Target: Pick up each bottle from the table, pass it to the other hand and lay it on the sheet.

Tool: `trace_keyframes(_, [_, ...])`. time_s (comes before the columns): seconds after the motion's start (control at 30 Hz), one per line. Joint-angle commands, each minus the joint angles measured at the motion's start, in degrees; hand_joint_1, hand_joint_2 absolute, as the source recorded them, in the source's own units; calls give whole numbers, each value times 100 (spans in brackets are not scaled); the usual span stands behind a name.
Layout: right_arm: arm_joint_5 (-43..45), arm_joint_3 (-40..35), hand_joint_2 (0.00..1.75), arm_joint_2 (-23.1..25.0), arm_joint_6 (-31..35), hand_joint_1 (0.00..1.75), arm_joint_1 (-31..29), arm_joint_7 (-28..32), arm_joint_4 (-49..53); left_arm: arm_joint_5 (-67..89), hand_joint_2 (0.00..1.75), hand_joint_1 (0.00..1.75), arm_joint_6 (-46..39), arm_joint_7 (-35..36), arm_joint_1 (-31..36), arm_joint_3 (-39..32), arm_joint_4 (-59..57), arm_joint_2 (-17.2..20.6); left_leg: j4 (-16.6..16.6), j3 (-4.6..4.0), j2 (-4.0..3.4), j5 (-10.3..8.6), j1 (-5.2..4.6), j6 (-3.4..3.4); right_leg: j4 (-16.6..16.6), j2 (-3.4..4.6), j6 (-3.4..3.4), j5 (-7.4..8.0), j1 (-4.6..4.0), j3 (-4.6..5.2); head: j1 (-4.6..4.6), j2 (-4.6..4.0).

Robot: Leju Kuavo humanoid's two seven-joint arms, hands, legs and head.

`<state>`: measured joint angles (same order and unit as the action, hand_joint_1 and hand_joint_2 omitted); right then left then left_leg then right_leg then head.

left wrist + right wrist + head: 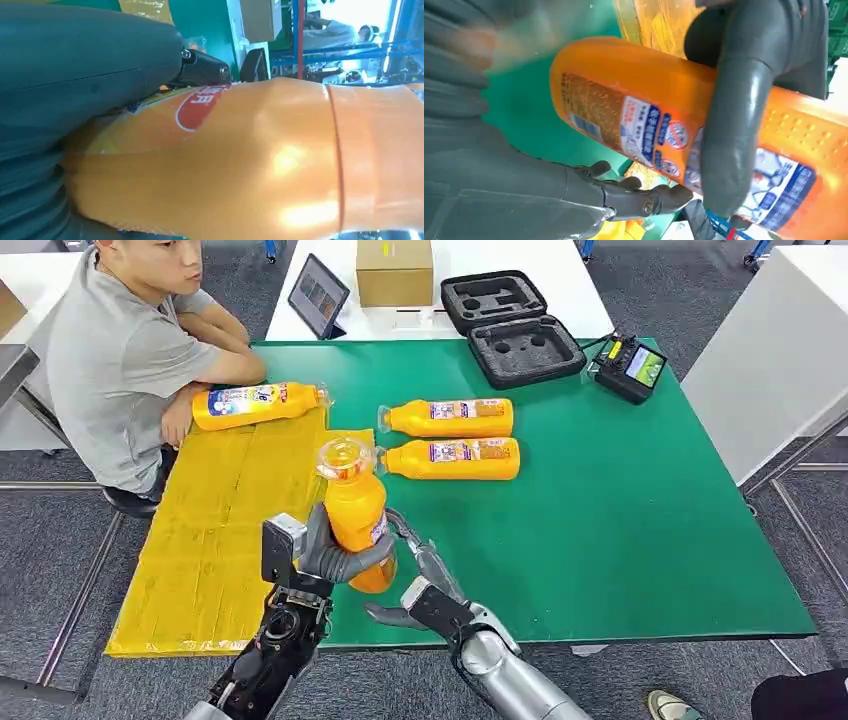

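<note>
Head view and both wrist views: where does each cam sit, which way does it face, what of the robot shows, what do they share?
Head view: high on the body, looking forward and down at the green table; both arms, left hand gripping the held bottle, right hand beside it.
Left wrist view: behind the left hand, pressed against the bottle.
Right wrist view: behind the right hand, facing the bottle.
Shared: the same held bottle.
</note>
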<state>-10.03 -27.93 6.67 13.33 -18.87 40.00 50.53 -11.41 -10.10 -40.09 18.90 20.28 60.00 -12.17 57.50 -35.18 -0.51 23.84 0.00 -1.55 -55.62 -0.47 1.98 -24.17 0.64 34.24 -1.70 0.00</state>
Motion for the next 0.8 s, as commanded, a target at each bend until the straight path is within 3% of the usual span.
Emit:
trace_keyframes(0.03, [-106, 92, 175, -163, 116, 0, 176, 0, 214, -95, 175, 175, -137, 9, 398, -340, -161, -23, 1, 6, 15, 3, 4, 6, 1, -11, -5, -6, -4, -11, 0, 0])
trace_keyframes(0.37, [36, 183, 175, -148, -91, 0, 347, 0, 277, -22, 175, 175, -110, 9, 166, -443, 99, 22, 1, 18, 3, 10, 5, 6, 1, 2, -6, -8, -4, -22, 2, 0])
trace_keyframes(0.57, [311, 432, 175, -117, -285, 0, 205, 0, 16, -422, 175, 175, 506, 9, 236, -96, -410, -71, -4, 20, 12, 6, 2, 6, 3, -7, -5, -8, 0, -26, 2, 0])
trace_keyframes(0.8, [246, 615, 175, -59, -265, 0, 141, 0, -45, -542, 175, 175, 362, 9, 400, 107, -556, -149, -2, 14, 11, 4, 2, 6, 1, -7, -5, -7, -1, -19, 2, 0])
